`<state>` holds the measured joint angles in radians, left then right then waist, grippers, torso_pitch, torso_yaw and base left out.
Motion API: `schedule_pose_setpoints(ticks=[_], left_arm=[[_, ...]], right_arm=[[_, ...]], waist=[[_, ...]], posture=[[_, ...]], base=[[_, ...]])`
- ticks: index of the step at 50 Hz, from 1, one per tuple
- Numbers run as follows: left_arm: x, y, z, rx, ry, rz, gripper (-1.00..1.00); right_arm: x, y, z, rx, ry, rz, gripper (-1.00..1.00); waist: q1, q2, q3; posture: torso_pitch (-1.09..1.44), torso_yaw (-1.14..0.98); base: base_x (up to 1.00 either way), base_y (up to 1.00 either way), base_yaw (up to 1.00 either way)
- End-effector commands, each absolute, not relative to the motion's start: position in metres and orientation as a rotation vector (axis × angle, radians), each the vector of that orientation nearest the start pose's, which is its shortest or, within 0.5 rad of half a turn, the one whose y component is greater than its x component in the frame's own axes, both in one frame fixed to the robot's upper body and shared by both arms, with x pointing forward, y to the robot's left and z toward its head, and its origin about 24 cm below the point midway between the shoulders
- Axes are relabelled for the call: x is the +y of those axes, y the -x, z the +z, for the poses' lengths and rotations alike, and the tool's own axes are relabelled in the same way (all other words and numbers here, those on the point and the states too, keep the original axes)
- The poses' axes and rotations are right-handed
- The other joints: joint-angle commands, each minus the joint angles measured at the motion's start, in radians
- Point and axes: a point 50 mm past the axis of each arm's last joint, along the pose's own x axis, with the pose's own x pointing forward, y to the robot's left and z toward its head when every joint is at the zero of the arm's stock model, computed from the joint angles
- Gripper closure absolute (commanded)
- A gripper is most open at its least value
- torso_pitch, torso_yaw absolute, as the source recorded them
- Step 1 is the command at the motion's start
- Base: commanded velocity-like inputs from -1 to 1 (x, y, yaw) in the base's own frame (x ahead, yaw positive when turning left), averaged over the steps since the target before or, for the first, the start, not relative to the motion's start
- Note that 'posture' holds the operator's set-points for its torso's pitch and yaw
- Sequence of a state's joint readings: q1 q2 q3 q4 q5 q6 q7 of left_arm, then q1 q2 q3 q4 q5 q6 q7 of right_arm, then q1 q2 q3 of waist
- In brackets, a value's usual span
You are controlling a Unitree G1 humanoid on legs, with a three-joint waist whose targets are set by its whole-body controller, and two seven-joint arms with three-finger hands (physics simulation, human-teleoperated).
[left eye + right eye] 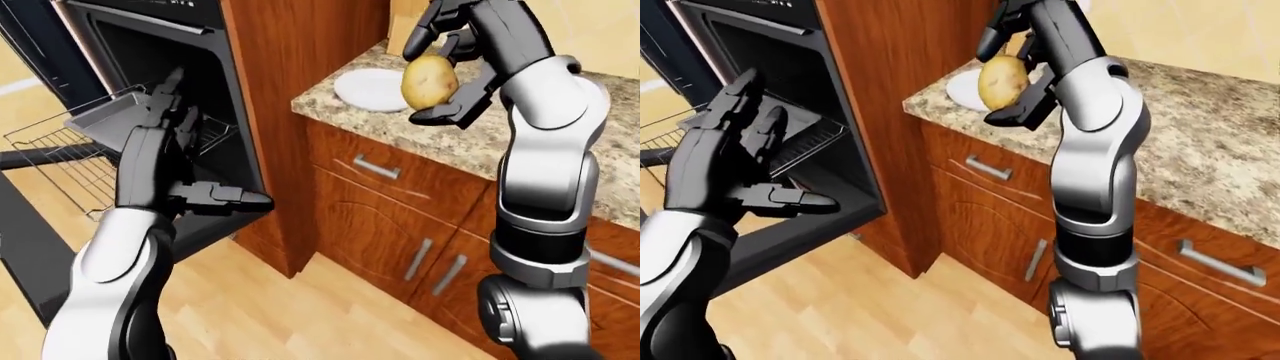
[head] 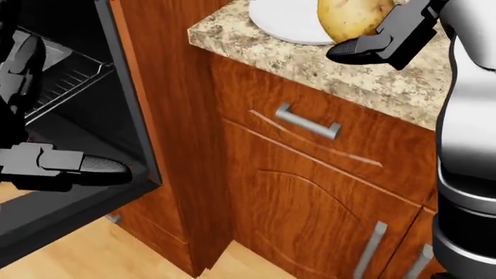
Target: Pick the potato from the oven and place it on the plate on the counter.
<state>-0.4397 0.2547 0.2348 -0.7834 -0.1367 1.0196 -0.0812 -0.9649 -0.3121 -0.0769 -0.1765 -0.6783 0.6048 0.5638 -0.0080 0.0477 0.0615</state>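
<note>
R hand (image 1: 440, 56) pinches potato (image 1: 429, 81) in front of plate (image 1: 368, 88) nr counter edge; firm, heavyish, smooth; grip mid-body. L hand (image 1: 190, 191) spread.

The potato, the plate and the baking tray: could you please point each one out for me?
potato (image 1: 430, 81), left-eye view, middle of its skin.
plate (image 1: 366, 90), left-eye view, bare white surface left of the potato.
baking tray (image 1: 112, 124), left-eye view, its near rim.

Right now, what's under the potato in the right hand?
The brown potato, gripped by the right hand, hangs over the floor in front of the speckled granite counter with the round white plate. In the head view it covers part of the plate's rim.
</note>
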Motion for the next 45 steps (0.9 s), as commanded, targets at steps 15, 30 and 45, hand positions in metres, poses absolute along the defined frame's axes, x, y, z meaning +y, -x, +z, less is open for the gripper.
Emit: schedule_pose_setpoints(ticks=[15,30,45], left_arm=[[0.188,-0.240,0.238,-0.276,-0.119,-0.014,-1.00],[0.189,-0.236,0.238,-0.279,-0.119,-0.008,-1.00],[0.201,-0.229,0.240,-0.284,-0.109,0.083,-1.00]], right_arm=[[-0.161,-0.312,0.337,-0.435,0.801,-0.053,1.00],[-0.162,-0.311,0.338,-0.442,0.796,-0.055,1.00],[-0.161,-0.312,0.338,-0.446,0.788,-0.055,1.00]], waist=[[-0.008,-0.004,0.001],[0.017,-0.063,-0.053],[0.001,0.022,-0.044]], posture=[[0.00,0.00],[0.00,0.00],[0.00,0.00]], base=[[0.20,0.00,0.00],[0.22,0.00,0.00],[0.08,0.00,0.00]])
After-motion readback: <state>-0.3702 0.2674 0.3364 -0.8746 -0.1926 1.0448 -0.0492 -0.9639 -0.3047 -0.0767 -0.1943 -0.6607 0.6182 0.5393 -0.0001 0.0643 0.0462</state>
